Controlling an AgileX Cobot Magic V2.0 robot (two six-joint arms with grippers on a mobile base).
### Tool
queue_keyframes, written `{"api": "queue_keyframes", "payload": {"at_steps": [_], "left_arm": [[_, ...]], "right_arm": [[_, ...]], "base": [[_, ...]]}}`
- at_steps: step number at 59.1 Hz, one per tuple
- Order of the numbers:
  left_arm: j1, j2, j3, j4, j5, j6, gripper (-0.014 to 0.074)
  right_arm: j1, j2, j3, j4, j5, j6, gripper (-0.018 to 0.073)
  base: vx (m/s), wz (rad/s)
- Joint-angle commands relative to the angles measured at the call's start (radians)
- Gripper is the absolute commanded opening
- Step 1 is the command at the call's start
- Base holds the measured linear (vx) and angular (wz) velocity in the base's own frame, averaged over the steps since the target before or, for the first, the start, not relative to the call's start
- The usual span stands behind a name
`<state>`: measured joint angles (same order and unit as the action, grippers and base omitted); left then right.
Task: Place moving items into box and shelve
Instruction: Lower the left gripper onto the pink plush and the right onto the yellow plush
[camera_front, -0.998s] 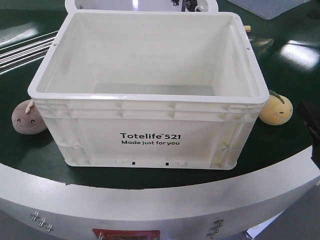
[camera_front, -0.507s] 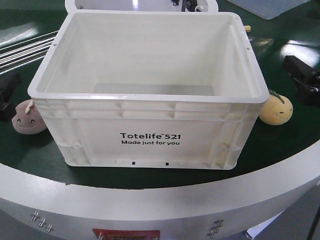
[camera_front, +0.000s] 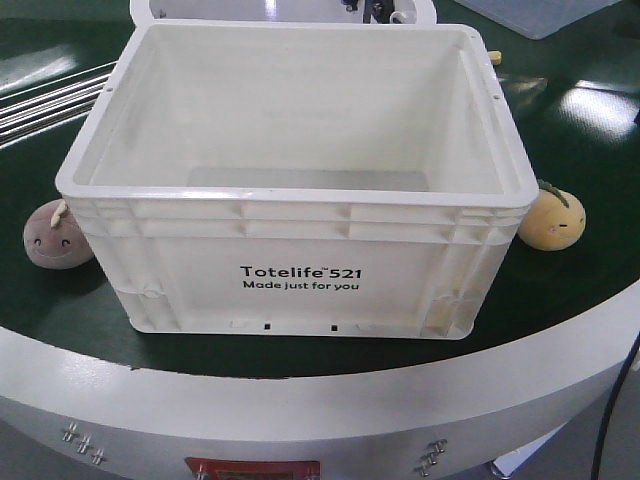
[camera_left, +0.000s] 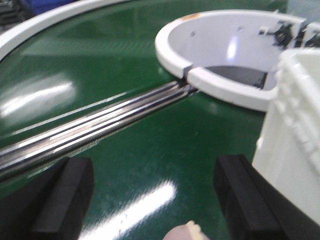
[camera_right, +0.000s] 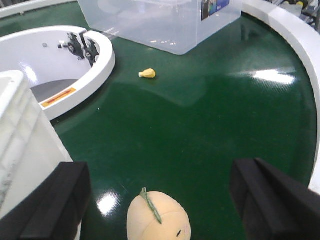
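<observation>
The white box (camera_front: 290, 215), printed "Totelife 521", stands open and empty on the green table. The pink-brown plush (camera_front: 56, 236) lies against its left side, the yellow-orange plush (camera_front: 552, 218) with a green leaf against its right side. Neither gripper shows in the front view. In the left wrist view my left gripper (camera_left: 154, 172) is open, with the tip of the pink plush (camera_left: 182, 232) at the bottom edge between the jaws and the box wall (camera_left: 295, 115) to the right. My right gripper (camera_right: 161, 172) is open, short of the yellow plush (camera_right: 157, 217).
A white ring-shaped hub (camera_left: 220, 50) sits behind the box, with metal rails (camera_left: 90, 127) running out to the left. A clear plastic bin (camera_right: 160, 20) and a small yellow object (camera_right: 148, 74) lie at the back right. The table's white rim (camera_front: 300, 400) curves along the front.
Half a second ago both grippers showed at the left and right edges of the front view; now they are out of it. Box and plush toys have not moved.
</observation>
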<state>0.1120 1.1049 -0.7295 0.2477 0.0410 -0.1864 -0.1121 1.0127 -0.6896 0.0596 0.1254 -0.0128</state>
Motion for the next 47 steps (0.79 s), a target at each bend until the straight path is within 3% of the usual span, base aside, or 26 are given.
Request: {"api": "queue_keyframes", "payload": {"at_steps": [1,24,47], "left_arm": [[0.004,0.033,-0.039,0.002,-0.093,-0.009,0.0595],[0.004,0.265,-0.04,-0.001,-0.133,-0.011,0.0595],[0.004,0.324,-0.04,-0.001,-0.165,-0.011,0.0595]], "right_arm": [[-0.007,0.034,-0.056,-0.011,-0.084,-0.02,0.0595],[-0.007,0.359,-0.184,0.0,-0.064,-0.029,0.0594],[-0.004,0.55,-0.196,0.053,-0.054,-0.028,0.0594]], "base": [[0.0,0.0],[0.0,0.0],[0.0,0.0]]}}
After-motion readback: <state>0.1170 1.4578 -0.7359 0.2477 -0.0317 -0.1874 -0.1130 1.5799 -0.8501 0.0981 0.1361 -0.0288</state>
